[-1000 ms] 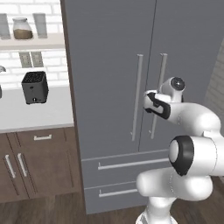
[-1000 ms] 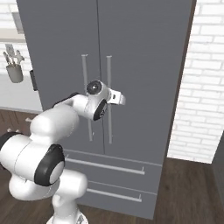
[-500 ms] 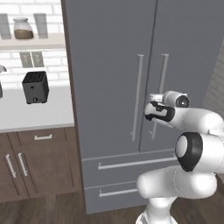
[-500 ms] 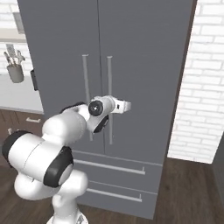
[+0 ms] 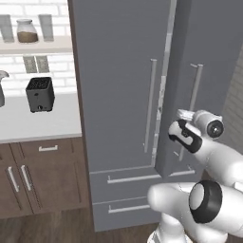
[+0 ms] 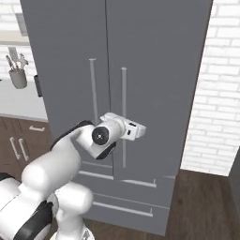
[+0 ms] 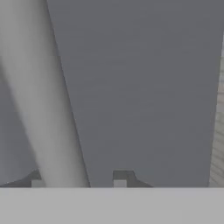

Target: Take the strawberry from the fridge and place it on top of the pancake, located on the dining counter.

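Your end effector (image 7: 78,183) is open, straddling the right door's handle (image 7: 41,96): the bar touches one finger tip and stands apart from the other, so it's hooked, not clamped. The fridge (image 5: 118,95) right door (image 5: 209,47) stands ajar, a slim gap (image 5: 163,90) beside the left door. The strawberry is hidden, presumably inside. Pull along the door's arc with the bar seated between the tips. The brick wall (image 6: 220,93) is near the swing side; the worktop (image 5: 38,126) is well apart
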Motion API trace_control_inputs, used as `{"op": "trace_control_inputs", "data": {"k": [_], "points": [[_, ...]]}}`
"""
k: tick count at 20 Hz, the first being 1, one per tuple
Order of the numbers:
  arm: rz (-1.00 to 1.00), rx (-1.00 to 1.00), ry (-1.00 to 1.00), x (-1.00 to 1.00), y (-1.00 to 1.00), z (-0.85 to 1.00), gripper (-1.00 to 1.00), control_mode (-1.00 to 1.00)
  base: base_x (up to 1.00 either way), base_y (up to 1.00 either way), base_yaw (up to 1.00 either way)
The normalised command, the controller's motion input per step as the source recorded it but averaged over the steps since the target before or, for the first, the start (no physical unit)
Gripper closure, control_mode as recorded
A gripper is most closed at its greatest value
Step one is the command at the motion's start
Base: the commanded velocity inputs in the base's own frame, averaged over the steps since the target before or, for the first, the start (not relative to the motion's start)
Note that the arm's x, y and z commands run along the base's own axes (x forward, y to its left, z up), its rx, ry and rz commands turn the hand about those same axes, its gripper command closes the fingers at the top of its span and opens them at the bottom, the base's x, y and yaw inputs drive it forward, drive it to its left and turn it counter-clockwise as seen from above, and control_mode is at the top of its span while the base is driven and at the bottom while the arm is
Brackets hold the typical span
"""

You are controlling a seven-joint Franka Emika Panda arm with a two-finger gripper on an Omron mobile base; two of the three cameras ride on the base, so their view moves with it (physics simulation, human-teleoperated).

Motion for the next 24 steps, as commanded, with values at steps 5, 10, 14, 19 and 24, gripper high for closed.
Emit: {"op": "trace_control_inputs", "data": {"k": [5, 10, 14, 19, 24], "points": [[-0.08, 0.2, 0.01, -0.99, -1.0, 0.0, 1.0, -1.0, 0.0, 0.0, 0.0], [-0.05, 0.23, 0.03, -0.89, -1.0, 0.0, 1.0, -1.0, 0.0, 0.0, 0.0], [-0.05, 0.24, 0.01, -0.81, -1.0, -0.05, 1.0, -1.0, 0.0, 0.0, 0.0], [-0.03, 0.23, -0.05, -0.72, -1.0, -0.23, 1.0, -1.0, 0.0, 0.0, 0.0], [0.0, 0.21, -0.2, -0.71, -1.0, -0.19, 1.0, -1.0, 0.0, 0.0, 0.0]]}}
